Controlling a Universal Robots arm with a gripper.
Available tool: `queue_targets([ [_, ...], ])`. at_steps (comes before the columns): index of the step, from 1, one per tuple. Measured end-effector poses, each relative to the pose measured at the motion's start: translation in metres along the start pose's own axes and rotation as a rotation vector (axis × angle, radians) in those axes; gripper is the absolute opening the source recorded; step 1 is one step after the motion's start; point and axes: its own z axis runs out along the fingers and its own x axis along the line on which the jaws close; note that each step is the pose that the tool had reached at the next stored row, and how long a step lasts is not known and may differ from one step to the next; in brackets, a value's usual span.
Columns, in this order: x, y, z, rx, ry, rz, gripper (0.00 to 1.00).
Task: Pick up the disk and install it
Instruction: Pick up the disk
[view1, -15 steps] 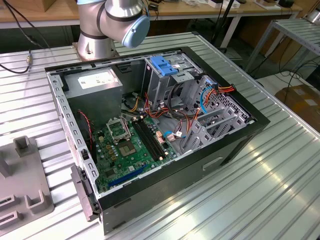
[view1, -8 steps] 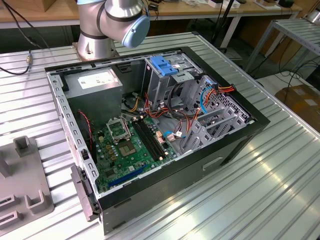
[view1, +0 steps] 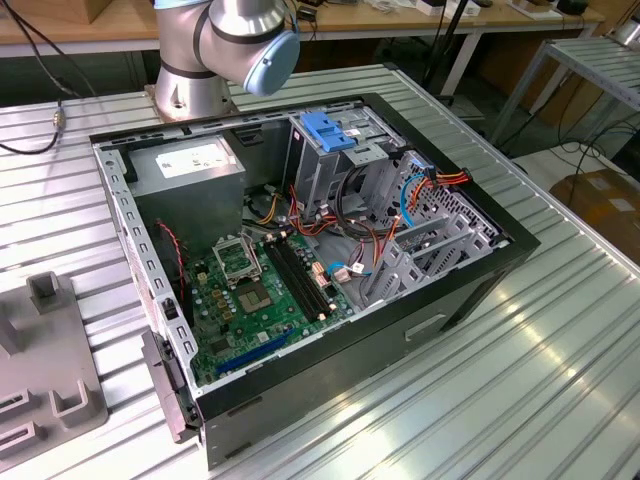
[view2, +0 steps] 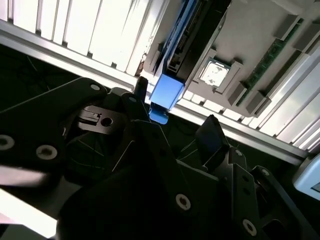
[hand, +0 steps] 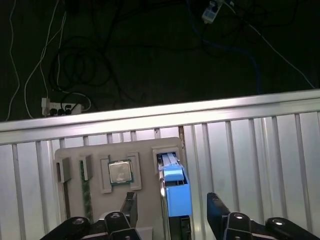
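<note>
Ribbed aluminium surface (view1: 560, 380) carries the open computer case (view1: 400, 340); its drive cage (view1: 320, 170) sits at twelve o'clock inside. The grey holder (view1: 50, 380) lies at eight o'clock from the case. In the first wrist view the disk (hand: 177, 192) stands edgewise in the holder's slot, not yet lifted, so installing remains undone. The tool (hand: 172, 200) straddles it, fingers (hand: 217, 212) spread, gripping nothing.

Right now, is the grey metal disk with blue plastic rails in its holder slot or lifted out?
In the slot: the disk stands on edge in the grey moulded tray, jaws open either side, not touching it.
</note>
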Motion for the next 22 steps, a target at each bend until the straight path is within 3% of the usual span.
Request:
queue_targets([
  [6,-0.0001,-0.0003,0.0153,0.0010,0.0002,-0.015,0.66],
  [9,-0.0004,-0.0004,0.0198,0.0040,0.0002,-0.021,0.66],
  [12,-0.0003,0.0012,0.0227,0.0184,-0.0010,-0.028,0.66],
  [14,-0.0004,0.0018,0.0249,0.0227,-0.0017,-0.032,0.66],
  [17,-0.0010,0.0021,0.0291,0.0221,-0.0091,-0.034,0.66],
  [20,-0.0008,0.0028,0.0346,0.0219,-0.0121,-0.035,0.66],
  [22,-0.0007,0.0044,0.0415,0.0217,-0.0138,-0.037,0.66],
])
